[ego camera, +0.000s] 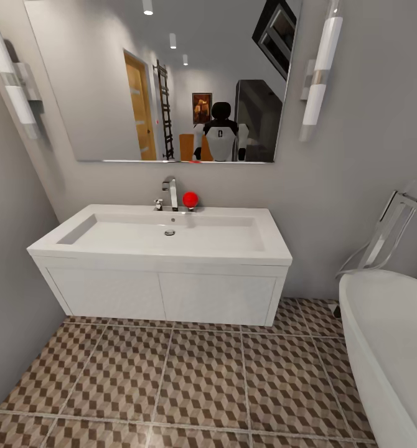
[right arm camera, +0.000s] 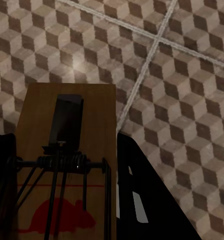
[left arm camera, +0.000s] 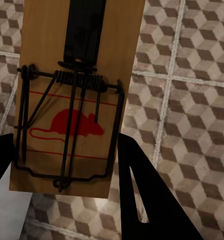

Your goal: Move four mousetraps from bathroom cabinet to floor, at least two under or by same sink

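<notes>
My left gripper [left arm camera: 65, 141] is shut on a mousetrap [left arm camera: 41, 55], a brown wooden board with black wire and a red mouse print, held above the cube-patterned bathroom floor [left arm camera: 192, 100]. The right gripper [right arm camera: 65, 145] is shut on a second mousetrap [right arm camera: 94, 115], also over the bathroom floor [right arm camera: 182, 85]. Black fingers [left arm camera: 142, 190] press each board from both sides. In the head view the white box-shaped bathroom sink [ego camera: 159, 249] hangs on the wall straight ahead, with patterned floor [ego camera: 202, 379] in front of it and beneath it. The cabinet is out of view.
A white bathtub [ego camera: 389, 342] fills the right side, with a chrome tub faucet above it. A grey wall [ego camera: 9, 298] closes the left. On the sink stand a chrome faucet [ego camera: 170, 190] and a red ball [ego camera: 190, 199]. A mirror [ego camera: 171, 81] reflects the robot.
</notes>
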Robot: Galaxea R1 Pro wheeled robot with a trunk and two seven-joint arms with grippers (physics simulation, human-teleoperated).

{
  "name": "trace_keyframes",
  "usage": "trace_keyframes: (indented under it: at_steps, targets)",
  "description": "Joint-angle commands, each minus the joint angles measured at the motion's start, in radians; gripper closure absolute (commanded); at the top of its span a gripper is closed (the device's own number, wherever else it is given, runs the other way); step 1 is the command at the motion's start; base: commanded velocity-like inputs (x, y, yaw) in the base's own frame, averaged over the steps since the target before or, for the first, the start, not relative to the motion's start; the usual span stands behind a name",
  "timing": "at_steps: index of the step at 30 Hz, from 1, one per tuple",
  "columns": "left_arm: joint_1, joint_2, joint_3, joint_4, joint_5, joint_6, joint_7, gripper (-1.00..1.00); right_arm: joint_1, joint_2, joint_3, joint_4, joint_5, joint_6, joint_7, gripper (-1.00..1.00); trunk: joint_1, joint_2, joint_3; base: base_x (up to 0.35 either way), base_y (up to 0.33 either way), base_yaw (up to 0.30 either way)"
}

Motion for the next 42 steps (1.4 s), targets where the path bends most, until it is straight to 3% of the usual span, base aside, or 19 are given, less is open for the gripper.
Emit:
trace_keyframes:
  at_steps: [1,28,33,39,42]
  targets:
    - [-0.001,0.0,-0.008,0.001,-0.002,-0.002,0.009,1.0,0.0,0.0,-0.004,0.0,-0.004,-0.002,0.008,1.0,0.0,0.0,-0.001,0.0,0.0,0.0]
    - [-0.001,-0.003,-0.008,0.001,-0.001,-0.002,0.008,1.0,0.0,0.001,-0.003,0.0,-0.004,-0.002,0.008,1.0,0.0,0.0,-0.001,0.0,0.0,0.0]
    - [0.0,-0.01,-0.007,0.001,0.0,-0.002,0.007,1.0,0.0,0.001,-0.002,0.0,-0.003,-0.002,0.008,1.0,0.0,0.0,-0.001,0.0,0.0,0.0]
    - [0.0,-0.047,-0.006,-0.001,0.0,-0.002,0.007,1.0,-0.002,0.005,-0.007,-0.005,-0.005,-0.003,0.008,1.0,0.0,0.0,-0.001,0.0,0.0,0.0]
    - [-0.002,-0.044,-0.003,-0.004,0.001,-0.004,0.006,1.0,-0.036,0.007,-0.009,-0.044,-0.004,-0.003,0.008,1.0,0.0,0.0,-0.001,0.0,0.0,0.0]
